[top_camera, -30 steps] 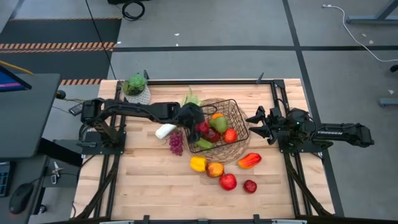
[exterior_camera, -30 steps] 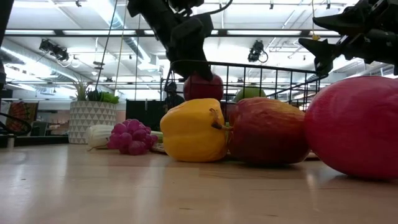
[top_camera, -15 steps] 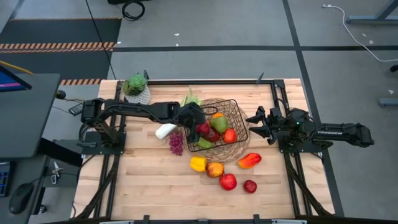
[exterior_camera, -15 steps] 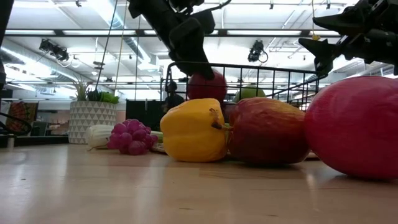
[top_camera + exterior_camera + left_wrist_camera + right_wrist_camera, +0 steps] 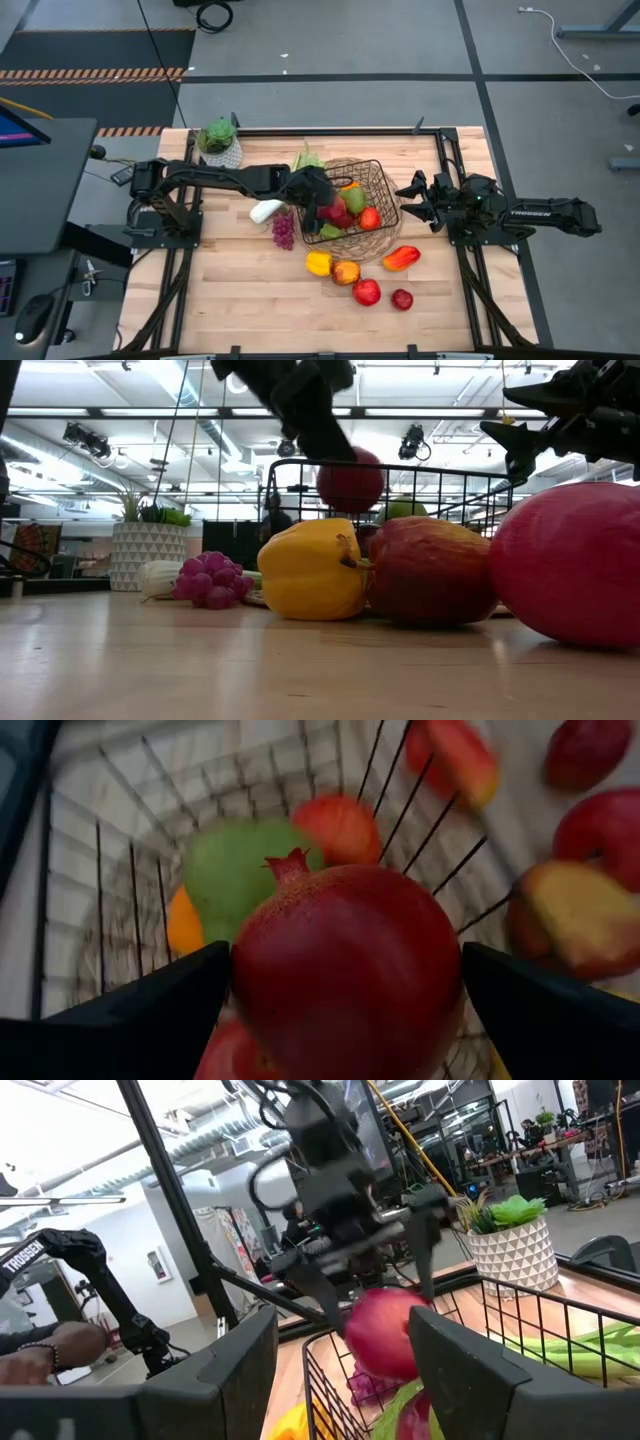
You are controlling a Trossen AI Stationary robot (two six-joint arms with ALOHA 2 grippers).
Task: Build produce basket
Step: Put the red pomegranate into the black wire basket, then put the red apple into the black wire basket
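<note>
The dark wire basket [image 5: 372, 192] stands at mid-table and holds a green pear [image 5: 225, 870], an orange and red fruits. My left gripper [image 5: 318, 196] hangs over the basket's left rim, holding a round dark-red fruit with a small crown [image 5: 350, 485]. My right gripper [image 5: 408, 200] waits open just right of the basket. A yellow pepper [image 5: 318, 263], apples [image 5: 366, 292] and an orange-red pepper [image 5: 400, 258] lie on the table near the basket. Purple grapes [image 5: 284, 230] and a leek [image 5: 266, 210] lie left of it. My left gripper pinches the dark-red fruit [image 5: 345, 970] between its two fingers [image 5: 160, 1010], one on each side of its round body. The fruit's crown [image 5: 288, 866] points away from the wrist. The fingers slant down from the table's left. The fruit is level with the basket's rim.
A leafy plant in a white pot [image 5: 220, 142] stands at the far left corner of the table. The near half of the wooden table [image 5: 230, 300] is bare apart from the loose fruit. Metal frame rails run along both sides.
My left gripper has carried the dark-red fruit up and toward the table's right. The fruit has risen from below the basket's rim to level with it and farther over the basket's inside. The hold has stayed in place.
</note>
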